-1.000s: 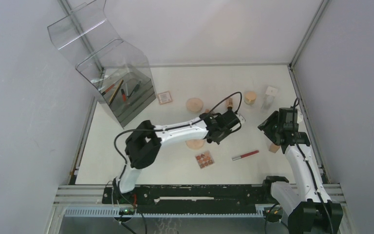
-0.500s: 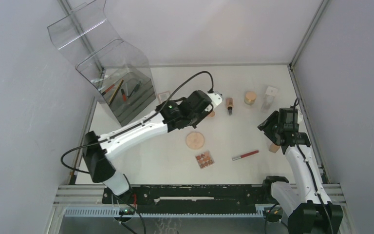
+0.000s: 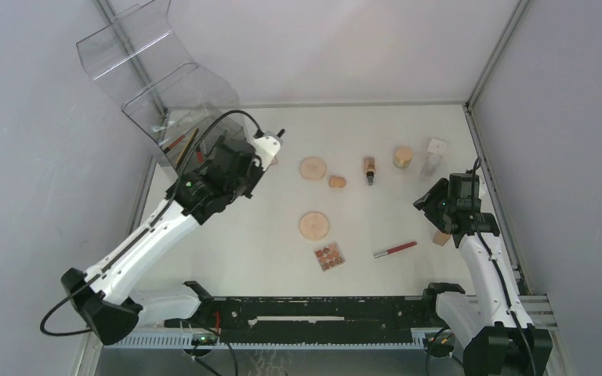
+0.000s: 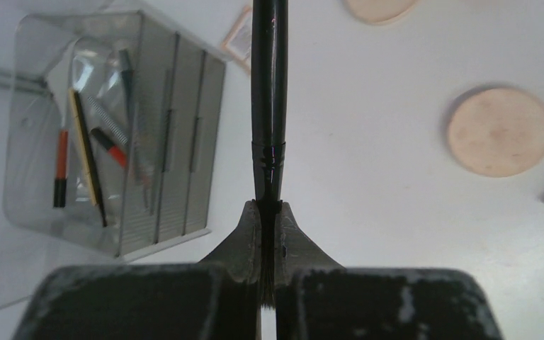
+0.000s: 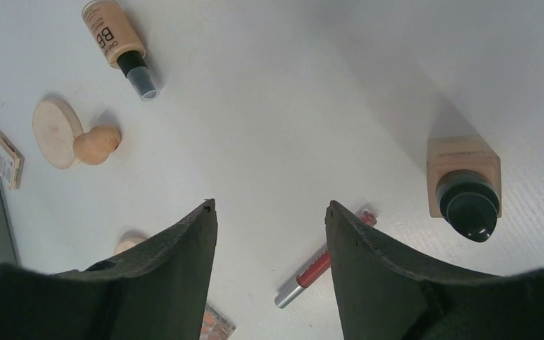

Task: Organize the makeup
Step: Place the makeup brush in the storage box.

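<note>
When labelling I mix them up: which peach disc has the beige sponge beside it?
The rear disc: the sponge lies just right of it. The front disc, nearer the eyeshadow palette, has nothing beside it.

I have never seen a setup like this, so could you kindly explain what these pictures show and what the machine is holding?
These are two robot arms bolted at the near edge of a white table. One picture looks down from above and behind them; the other two come from a camera on each wrist. The left hand is shut on a thin black brush, near the clear organizer, which holds a few pencils and brushes. The right hand is open and empty, above the table. Loose on the table lie two round powder discs, a sponge, a tan bottle, a jar, a palette and a red pencil.
</note>
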Controlling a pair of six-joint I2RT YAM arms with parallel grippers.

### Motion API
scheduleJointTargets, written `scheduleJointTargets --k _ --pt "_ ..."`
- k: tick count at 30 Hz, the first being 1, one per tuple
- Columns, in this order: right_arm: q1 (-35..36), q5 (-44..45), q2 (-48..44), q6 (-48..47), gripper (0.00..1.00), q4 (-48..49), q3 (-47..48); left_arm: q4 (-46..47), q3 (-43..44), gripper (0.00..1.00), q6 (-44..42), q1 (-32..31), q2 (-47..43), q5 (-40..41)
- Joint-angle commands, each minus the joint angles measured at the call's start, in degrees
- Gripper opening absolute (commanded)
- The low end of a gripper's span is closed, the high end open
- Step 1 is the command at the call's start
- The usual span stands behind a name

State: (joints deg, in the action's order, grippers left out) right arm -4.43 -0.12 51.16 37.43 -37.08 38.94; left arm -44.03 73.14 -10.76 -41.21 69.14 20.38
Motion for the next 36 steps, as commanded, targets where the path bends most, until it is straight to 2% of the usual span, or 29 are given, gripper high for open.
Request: scheduleJointTargets --k 1,7,15,18,21,23,33,34,35,36 --pt "-0.3 -0.8 -0.7 0.0 0.65 1.8 0.7 6.0 -6.1 0.00 -4.5 5.3 -6.5 -0.6" --pt "-0.2 -2.2 0.0 0.6 0.65 3.7 -0.1 2.1 -4.1 0.00 -2.8 12.8 -7.2 -1.1" --pt "-0.2 -3.6 0.8 1.0 0.64 4.2 -0.2 5.5 -3.6 0.00 -2.6 21.1 -3.0 -3.5" --pt "-0.2 -3.6 0.6 0.7 0.64 4.1 -0.2 6.6 -1.3 0.00 -5.0 23.2 1.6 -0.3" --pt "-0.2 -3.3 -0.5 0.9 0.64 3.2 -0.2 2.8 4.7 0.00 -6.1 26.2 7.1 1.9" --pt "-0.2 -3.0 -0.9 1.0 0.64 2.8 -0.2 3.7 7.5 0.00 -6.9 27.6 9.2 2.1" --pt "-0.2 -3.2 -1.2 0.6 0.64 2.4 -0.2 7.1 15.7 0.01 -13.8 28.7 21.8 16.3" --pt "-0.2 -3.2 -1.4 0.6 0.64 2.3 -0.2 7.6 16.2 0.09 -14.0 29.0 23.0 17.9" --pt "-0.2 -3.3 -1.5 0.6 0.64 2.2 -0.2 7.6 17.0 0.27 -14.2 29.3 24.3 19.6" --pt "-0.2 -3.3 -1.8 0.7 0.64 2.0 -0.2 7.2 18.2 0.34 -14.2 29.6 25.7 21.3"
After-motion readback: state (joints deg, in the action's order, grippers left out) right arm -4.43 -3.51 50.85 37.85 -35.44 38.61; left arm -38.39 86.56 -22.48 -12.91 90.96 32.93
